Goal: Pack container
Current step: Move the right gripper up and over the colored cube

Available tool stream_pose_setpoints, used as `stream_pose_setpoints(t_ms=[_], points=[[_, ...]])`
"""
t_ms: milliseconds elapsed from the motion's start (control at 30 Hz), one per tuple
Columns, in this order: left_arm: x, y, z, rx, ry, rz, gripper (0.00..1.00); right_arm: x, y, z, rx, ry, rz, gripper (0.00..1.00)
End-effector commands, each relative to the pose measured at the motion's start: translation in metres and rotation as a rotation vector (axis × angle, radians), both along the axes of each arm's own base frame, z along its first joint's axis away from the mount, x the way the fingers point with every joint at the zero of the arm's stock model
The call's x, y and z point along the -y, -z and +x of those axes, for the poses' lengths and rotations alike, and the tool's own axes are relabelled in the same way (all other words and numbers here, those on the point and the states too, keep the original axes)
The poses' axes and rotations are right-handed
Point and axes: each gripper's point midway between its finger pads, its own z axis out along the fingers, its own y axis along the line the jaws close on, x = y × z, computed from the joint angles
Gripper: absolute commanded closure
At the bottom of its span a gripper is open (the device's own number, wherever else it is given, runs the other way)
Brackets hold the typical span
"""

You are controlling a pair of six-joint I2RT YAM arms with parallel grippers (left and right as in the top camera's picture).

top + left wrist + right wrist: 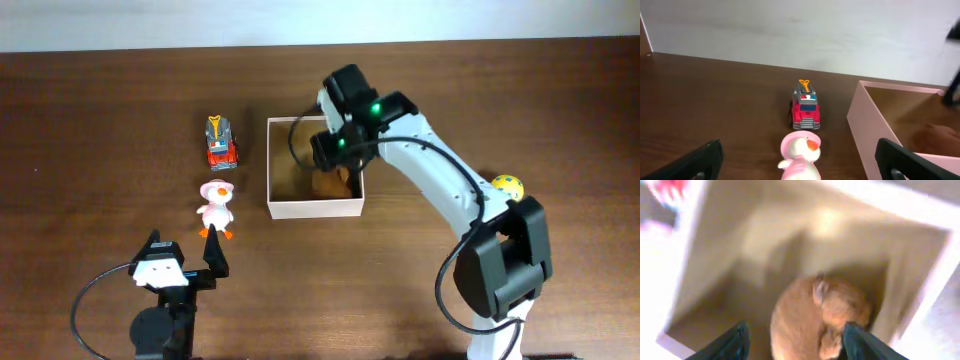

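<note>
Inside, rounded tan toy in square container; right fingers apart astride it; left fingers spread.

no text, label, brand or number can be read in any view. the red toy truck at the left has small blue and red patches on its roof, too small to tell whether they hold letters. the walls of the container show no print.
</note>
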Motion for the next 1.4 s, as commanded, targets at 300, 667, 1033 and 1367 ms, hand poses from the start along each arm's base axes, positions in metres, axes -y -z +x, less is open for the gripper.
stream_pose_setpoints(t_ms=[300, 667, 1033, 1367], points=[[0.0, 0.002, 0.0, -0.003, 0.006, 0.015, 0.01, 0.129, -0.072, 0.062, 0.105, 0.342, -0.071, 0.25], [0.0, 0.002, 0.0, -0.003, 0.006, 0.015, 0.01, 0.19, -0.045, 0.076, 0.118, 0.347, -0.215, 0.13], [0.0, 0.002, 0.0, -0.002, 0.006, 0.015, 0.01, 0.198, 0.047, 0.068, -0.098, 0.273, -0.308, 0.01], [0.0, 0.002, 0.0, -0.003, 0.006, 0.015, 0.01, 0.203, 0.092, 0.063, -0.195, 0.271, -0.332, 0.01]])
